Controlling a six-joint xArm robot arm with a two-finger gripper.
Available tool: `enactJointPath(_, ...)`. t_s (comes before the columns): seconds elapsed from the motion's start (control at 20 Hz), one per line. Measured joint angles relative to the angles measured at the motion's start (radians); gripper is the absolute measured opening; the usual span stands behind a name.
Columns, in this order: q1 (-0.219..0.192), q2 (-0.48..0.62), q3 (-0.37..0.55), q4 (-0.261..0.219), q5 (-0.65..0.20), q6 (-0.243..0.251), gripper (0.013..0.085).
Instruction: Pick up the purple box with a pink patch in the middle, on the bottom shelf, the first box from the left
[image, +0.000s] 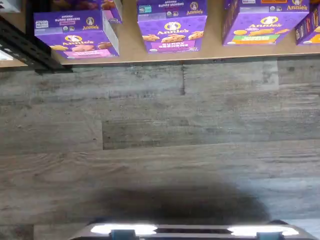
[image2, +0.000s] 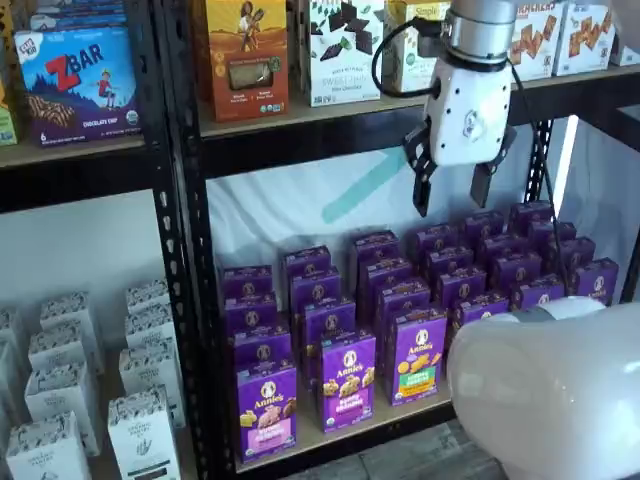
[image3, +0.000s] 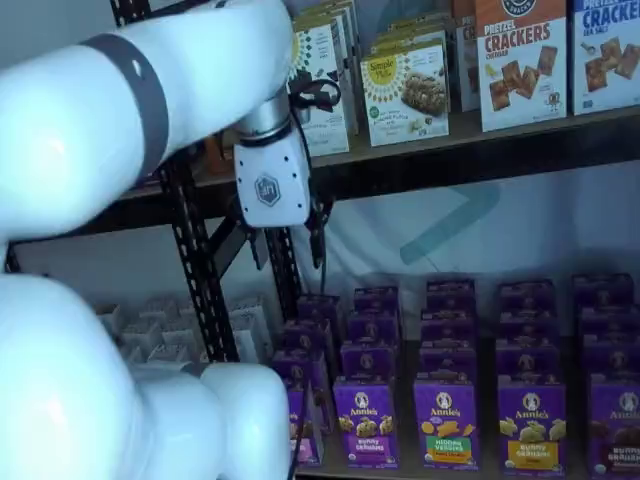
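Observation:
The purple box (image2: 266, 408) with a pink patch stands at the front left end of the bottom shelf (image2: 345, 437). It also shows in the wrist view (image: 76, 38), on the tan shelf board (image: 129, 46). In a shelf view the arm hides most of it (image3: 303, 425). My gripper (image2: 452, 188) hangs open and empty high above the rows of purple boxes, up and to the right of the box, just under the upper shelf. It also shows in a shelf view (image3: 287, 243), with a plain gap between its black fingers.
A like carton with a purple patch (image2: 348, 380) and one with a green patch (image2: 418, 355) stand right of the box. A black slotted upright (image2: 190, 300) stands at its left. White cartons (image2: 140, 425) fill the neighbouring bay. The wrist view shows grey plank floor (image: 160, 140).

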Motion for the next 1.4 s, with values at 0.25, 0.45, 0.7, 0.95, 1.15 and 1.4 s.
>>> enactJointPath(0.25, 0.04, -0.005, 0.063, -0.011, -0.078, 0.038, 0.085)
enactJointPath(0.45, 0.061, 0.01, 0.091, -0.016, -0.111, 0.059, 0.085)
enactJointPath(0.7, 0.08, 0.022, 0.125, -0.016, -0.154, 0.078, 0.085)
enactJointPath(0.95, 0.093, 0.035, 0.152, -0.014, -0.186, 0.089, 0.085)
enactJointPath(1.15, 0.094, 0.039, 0.17, -0.019, -0.209, 0.091, 0.085)
enactJointPath(1.4, 0.082, 0.045, 0.191, -0.018, -0.231, 0.079, 0.085)
